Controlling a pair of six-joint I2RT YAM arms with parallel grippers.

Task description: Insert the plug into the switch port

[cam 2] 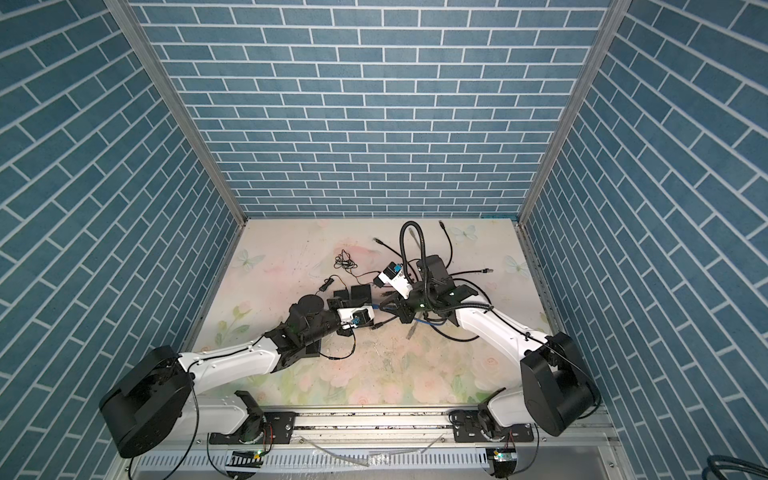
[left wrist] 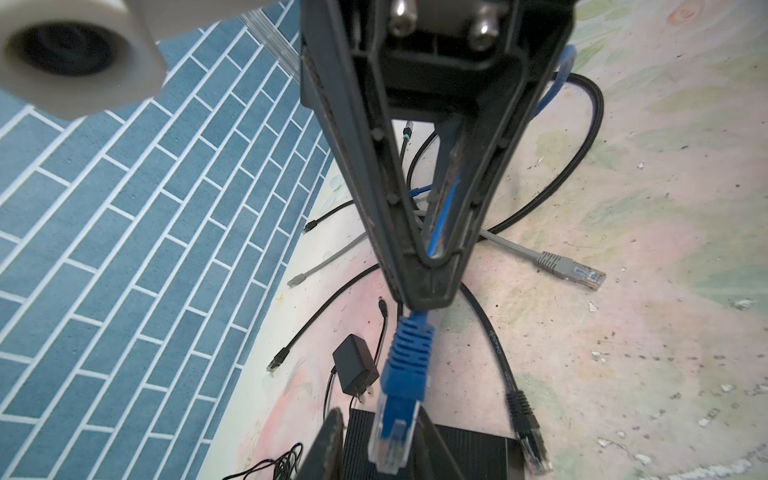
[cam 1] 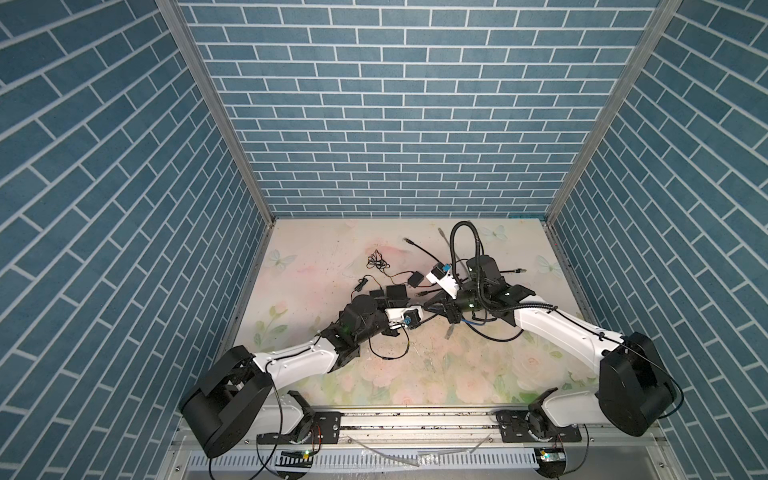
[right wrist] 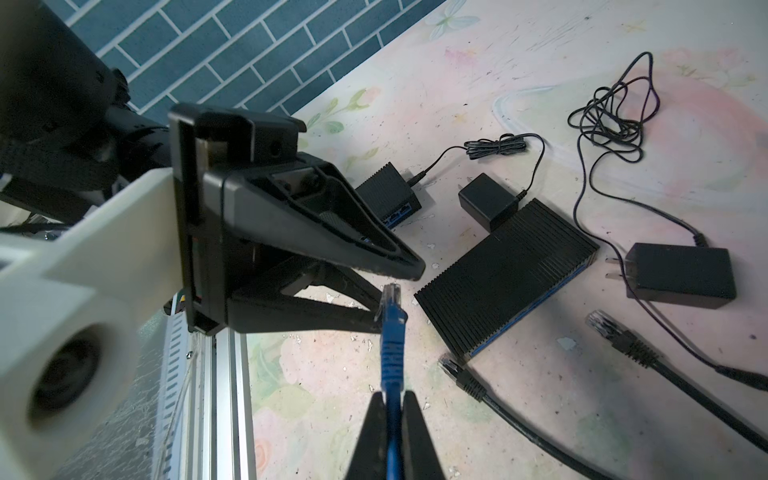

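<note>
Blue brick-patterned walls (cam 1: 374, 124) are enclosing the cell on three sides. A pale floral tabletop (cam 1: 415, 374), scuffed and speckled, is filling the lower middle of both top views. Near its centre the two arms are meeting tip to tip.

A black ribbed switch (right wrist: 507, 270) is lying flat right of centre in the right wrist view, with its blue port face turned toward the lower right. A smaller switch (right wrist: 386, 195), a power adapter (right wrist: 681, 272) and loose black cables (right wrist: 469, 380) are lying around it.

The right fingers (right wrist: 365, 440) are clamping the blue cable (right wrist: 392, 432) at the bottom centre of that view. They are holding the blue plug (right wrist: 390, 307) in the air, apart from the switch. The left fingers (right wrist: 332, 224) are sitting on either side of the plug's clear head; they are not pinching it yet.

The plug is looking light and rigid, though its clear head and latch tab are probably brittle. The cable behind it is likely springy enough to swing the tip off line. Taking hold on the ribbed boot or the head's flat sides, close to the tip, is looking wisest. The tabletop is looking smooth, so the switch may slide under the push.
</note>
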